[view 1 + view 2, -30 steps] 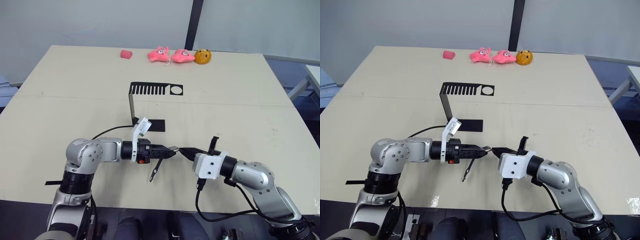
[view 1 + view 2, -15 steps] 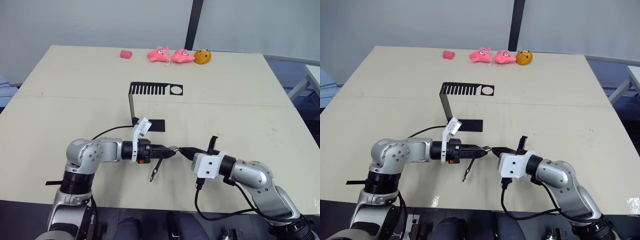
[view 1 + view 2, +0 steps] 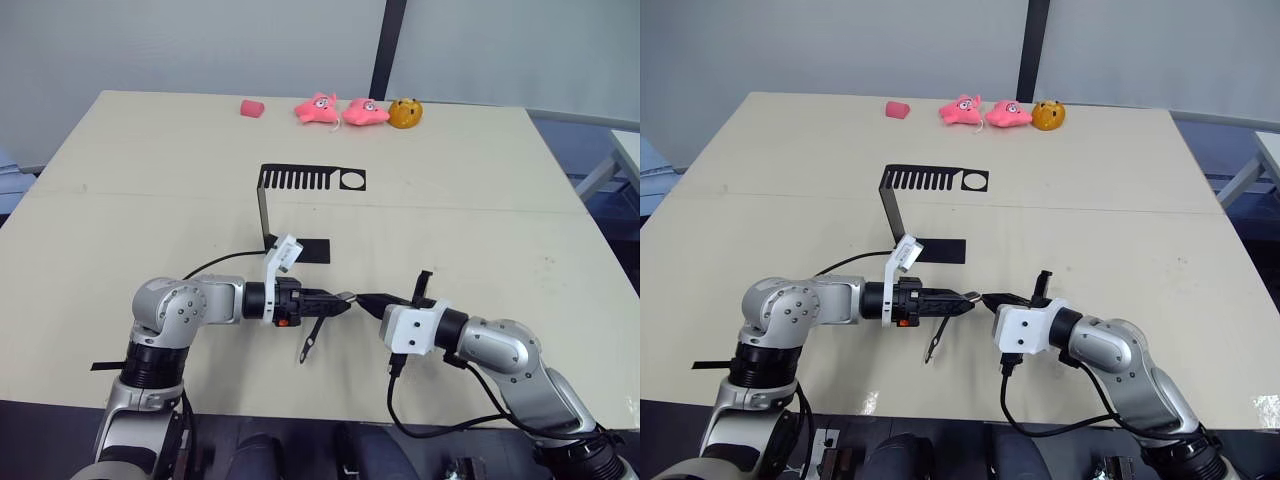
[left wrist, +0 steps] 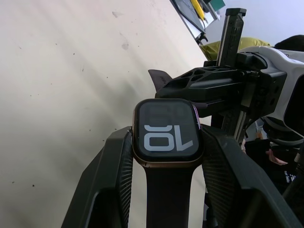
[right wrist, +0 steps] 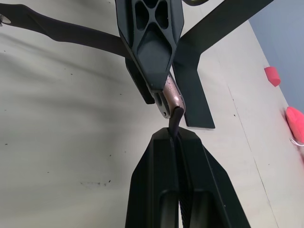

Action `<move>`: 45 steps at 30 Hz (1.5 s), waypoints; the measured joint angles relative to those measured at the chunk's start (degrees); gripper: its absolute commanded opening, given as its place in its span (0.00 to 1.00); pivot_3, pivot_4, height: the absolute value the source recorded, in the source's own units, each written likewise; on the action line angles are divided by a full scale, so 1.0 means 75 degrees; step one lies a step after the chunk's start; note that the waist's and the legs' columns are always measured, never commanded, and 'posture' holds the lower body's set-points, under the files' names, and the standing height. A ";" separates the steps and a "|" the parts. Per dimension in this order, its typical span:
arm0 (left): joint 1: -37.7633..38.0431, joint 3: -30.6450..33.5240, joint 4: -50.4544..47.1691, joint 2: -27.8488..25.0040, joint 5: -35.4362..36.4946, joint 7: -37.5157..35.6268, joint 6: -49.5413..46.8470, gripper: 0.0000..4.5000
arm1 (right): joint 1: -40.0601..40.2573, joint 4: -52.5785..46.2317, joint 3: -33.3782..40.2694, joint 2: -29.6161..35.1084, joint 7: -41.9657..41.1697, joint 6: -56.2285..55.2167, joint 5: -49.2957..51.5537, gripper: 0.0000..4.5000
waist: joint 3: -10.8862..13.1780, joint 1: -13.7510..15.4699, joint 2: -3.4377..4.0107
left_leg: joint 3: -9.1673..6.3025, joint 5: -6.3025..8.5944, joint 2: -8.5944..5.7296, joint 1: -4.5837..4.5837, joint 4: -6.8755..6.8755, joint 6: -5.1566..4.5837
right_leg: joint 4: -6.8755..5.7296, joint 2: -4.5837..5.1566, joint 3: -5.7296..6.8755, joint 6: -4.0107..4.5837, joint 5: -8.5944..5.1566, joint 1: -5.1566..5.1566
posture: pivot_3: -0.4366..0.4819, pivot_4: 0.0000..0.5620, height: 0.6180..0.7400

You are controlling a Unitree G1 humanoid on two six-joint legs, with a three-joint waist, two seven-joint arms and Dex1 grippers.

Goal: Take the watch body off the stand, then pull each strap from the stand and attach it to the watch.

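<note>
If the strap end (image 5: 175, 118) meets the slot crooked, it may jam or twist the watch body (image 4: 167, 137) loose. The left gripper (image 3: 340, 303) pinches the body's sides at near centre; the right gripper (image 3: 372, 299) clamps the strap, touching the body's right edge.

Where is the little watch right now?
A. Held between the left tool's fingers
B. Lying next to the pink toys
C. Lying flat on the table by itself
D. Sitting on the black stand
A: the left wrist view shows the watch body squeezed between the left tool's two black fingers, while the stand further back on the table holds nothing.
</note>
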State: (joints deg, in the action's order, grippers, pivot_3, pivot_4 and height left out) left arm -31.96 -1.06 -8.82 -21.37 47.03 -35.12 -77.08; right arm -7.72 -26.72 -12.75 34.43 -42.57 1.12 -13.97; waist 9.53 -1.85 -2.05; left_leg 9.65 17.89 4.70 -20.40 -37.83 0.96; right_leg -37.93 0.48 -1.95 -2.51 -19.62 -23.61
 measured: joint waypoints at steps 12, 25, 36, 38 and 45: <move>0.0000 0.0000 0.0001 0.0039 -0.0003 0.0002 -0.0002 0.35 | -0.0046 0.0085 -0.0030 -0.0083 0.0000 0.0007 -0.0060 0.00 | 0.0000 -0.0001 0.0000 | 0.0000 0.0000 0.0000 0.0000 0.0000 0.0000 | 0.0000 0.0000 0.0000 0.0000 0.0000 0.0000 | 0.48 0.27 1.00; -0.0002 0.0001 0.0001 0.0076 -0.0004 0.0058 -0.0022 0.35 | -0.0134 0.0250 -0.0063 -0.0177 0.0000 0.0024 -0.0101 0.00 | 0.0000 -0.0004 0.0001 | 0.0000 0.0000 0.0000 0.0000 0.0000 0.0000 | 0.0000 0.0000 0.0000 0.0000 0.0000 0.0000 | 0.48 0.27 1.00; -0.0053 0.0001 0.0000 0.0115 -0.0006 0.0066 -0.0044 0.35 | -0.0132 0.0282 -0.0068 -0.0227 0.0000 0.0024 -0.0177 0.00 | 0.0001 -0.0005 0.0001 | 0.0000 0.0000 0.0000 0.0000 0.0000 0.0000 | 0.0000 0.0000 0.0000 0.0000 0.0000 0.0000 | 0.48 0.27 1.00; -0.0053 -0.0002 0.0000 0.0108 -0.0010 0.0065 -0.0032 0.35 | -0.0127 0.0282 -0.0058 -0.0213 0.0000 0.0023 -0.0175 0.00 | 0.0001 -0.0005 0.0001 | 0.0000 0.0000 0.0000 0.0000 0.0000 0.0000 | 0.0000 0.0000 0.0000 0.0000 0.0000 0.0000 | 0.48 0.27 1.00; -0.0052 -0.0124 0.0002 0.0022 -0.0056 0.0047 0.0091 0.35 | -0.0019 0.0280 -0.0050 -0.0164 0.0000 0.0020 -0.0168 0.00 | 0.0001 -0.0004 0.0001 | 0.0001 0.0000 0.0000 0.0000 0.0000 0.0000 | 0.0000 0.0000 0.0000 0.0000 0.0000 0.0000 | 0.48 0.27 1.00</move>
State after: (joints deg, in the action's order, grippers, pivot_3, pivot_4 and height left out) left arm -32.35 -1.99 -8.81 -21.20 46.60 -34.77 -76.40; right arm -7.86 -24.62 -13.12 33.20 -42.56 1.27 -15.23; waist 9.54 -1.89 -2.05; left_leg 9.66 17.89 4.70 -20.40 -37.83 0.97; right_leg -37.93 0.48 -1.95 -2.51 -19.62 -23.61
